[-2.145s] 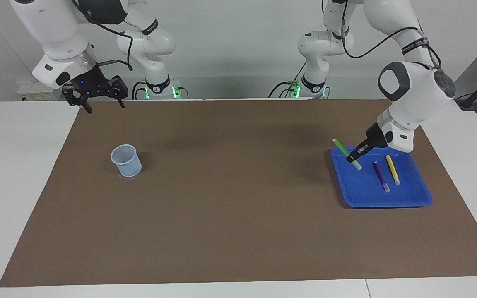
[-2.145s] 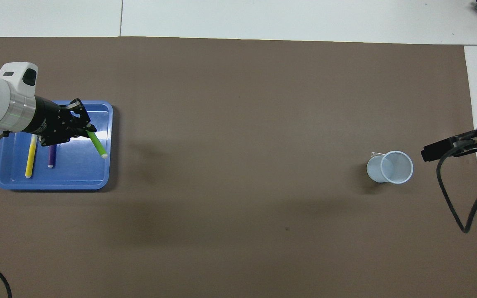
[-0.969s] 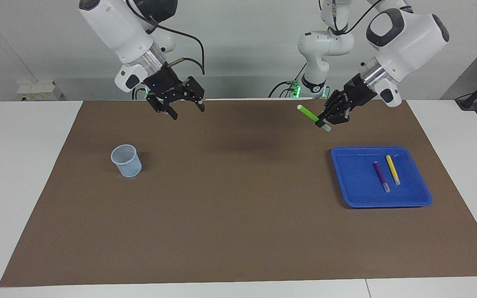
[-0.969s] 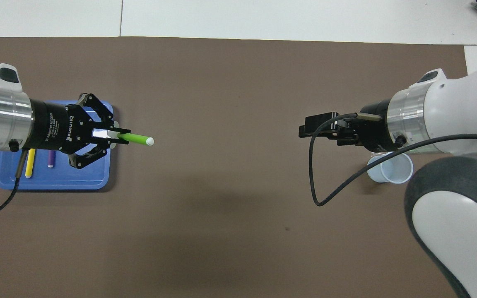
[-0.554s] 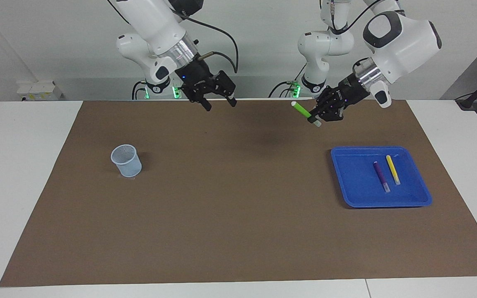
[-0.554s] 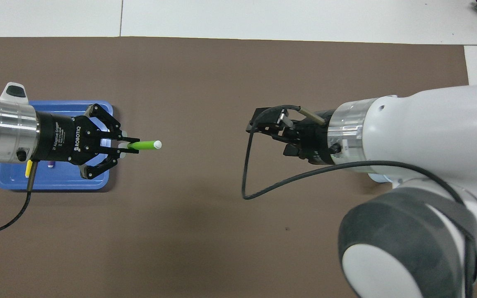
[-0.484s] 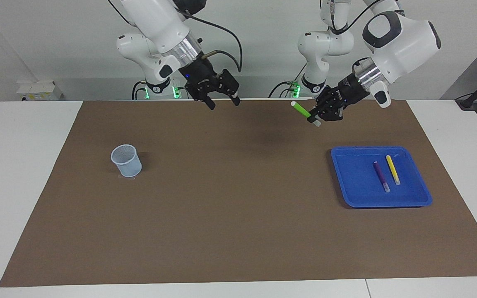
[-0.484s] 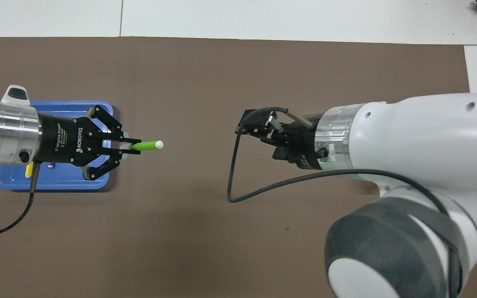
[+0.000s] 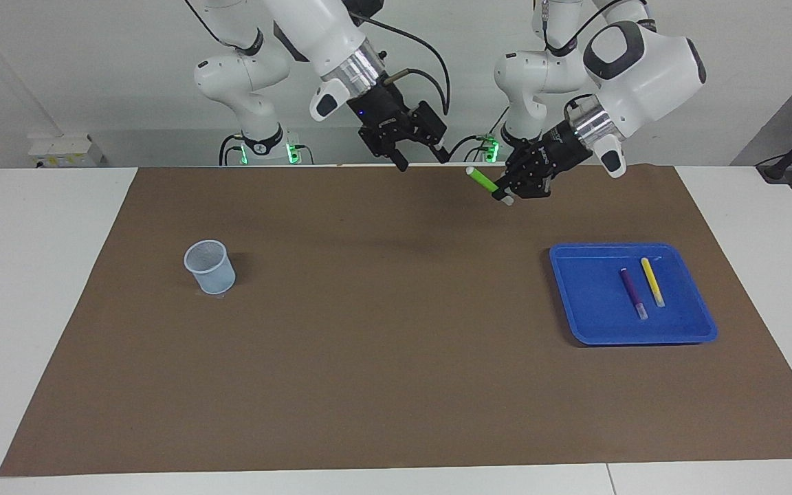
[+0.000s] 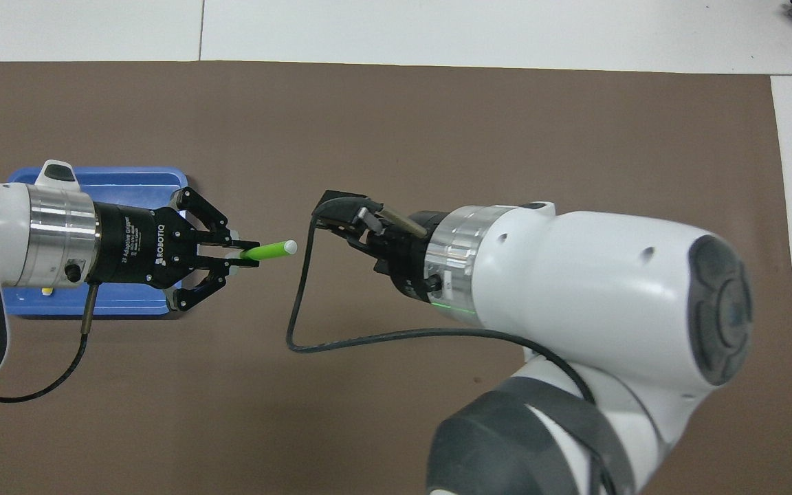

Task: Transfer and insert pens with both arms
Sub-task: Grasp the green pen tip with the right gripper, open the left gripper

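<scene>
Clamped in the left end effector (image 9: 508, 194), green pen (image 9: 482, 180) points at the gaping right end effector (image 9: 422, 159).

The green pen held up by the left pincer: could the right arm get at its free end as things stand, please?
Probably yes. The right pincer is open and faces the green pen, with only open air between them. The left pincer grips the pen's other end, leaving the white-tipped end free.

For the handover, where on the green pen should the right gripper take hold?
On the free capped half of the green pen, coming from its tip end: the left gripper clamps the other end, and the pen points at the open right gripper.
</scene>
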Controlling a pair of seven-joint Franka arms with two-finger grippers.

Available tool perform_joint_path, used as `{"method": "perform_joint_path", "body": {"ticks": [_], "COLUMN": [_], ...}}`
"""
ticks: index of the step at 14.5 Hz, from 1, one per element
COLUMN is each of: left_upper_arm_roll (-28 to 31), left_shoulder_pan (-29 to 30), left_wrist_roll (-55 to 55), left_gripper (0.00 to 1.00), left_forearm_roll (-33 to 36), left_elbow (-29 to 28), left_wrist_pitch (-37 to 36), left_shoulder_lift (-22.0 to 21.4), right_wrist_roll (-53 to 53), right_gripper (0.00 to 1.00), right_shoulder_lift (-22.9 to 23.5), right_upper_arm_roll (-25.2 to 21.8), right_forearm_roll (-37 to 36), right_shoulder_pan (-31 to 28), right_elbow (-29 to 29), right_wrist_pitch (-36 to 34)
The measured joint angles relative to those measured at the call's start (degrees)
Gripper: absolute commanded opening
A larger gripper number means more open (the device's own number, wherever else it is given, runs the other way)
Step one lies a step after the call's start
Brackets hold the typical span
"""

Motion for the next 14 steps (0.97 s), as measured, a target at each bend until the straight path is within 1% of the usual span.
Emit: {"method": "perform_joint_path", "body": {"ticks": [2,3,5,6,9,10,12,14], "left_upper_arm_roll": [0.02,0.03,0.03,0.03,0.03,0.03,0.03,0.01], "left_shoulder_pan": [-0.08,-0.11,-0.16,-0.17,-0.18,-0.2,-0.28,-0.43], "left_wrist_roll": [-0.63,-0.79,-0.97,-1.04,-1.34,-1.37,-1.41,-1.44], "left_gripper": [0.0,0.0,0.0,0.0,0.0,0.0,0.0,0.0], "left_forearm_roll": [-0.02,-0.03,-0.04,-0.05,-0.05,-0.05,-0.05,-0.06], "left_elbow": [0.0,-0.01,-0.02,-0.02,-0.03,-0.03,-0.03,-0.03], "left_wrist_pitch": [0.02,0.02,0.02,0.02,0.01,-0.01,-0.01,-0.02], "left_shoulder_lift": [-0.01,-0.01,-0.02,-0.02,-0.02,-0.03,-0.04,-0.04], "right_wrist_roll": [0.49,0.55,0.57,0.57,0.56,0.49,0.46,0.45], "right_gripper": [1.0,1.0,0.98,0.88,0.63,0.58,0.54,0.44], "right_shoulder_lift": [2.31,3.23,4.11,4.11,4.07,4.07,4.07,4.07], "right_upper_arm_roll": [0.08,0.12,0.13,0.08,-0.08,-0.08,-0.08,-0.09], "right_forearm_roll": [0.0,0.0,0.0,0.0,0.01,0.01,0.01,0.01], "right_shoulder_pan": [3.55,4.84,5.84,5.82,5.76,5.76,5.76,5.75], "right_elbow": [-0.05,-0.05,-0.02,0.01,0.2,0.21,0.26,0.27], "right_wrist_pitch": [5.25,6.83,7.85,7.86,7.86,7.86,7.86,7.96]}}
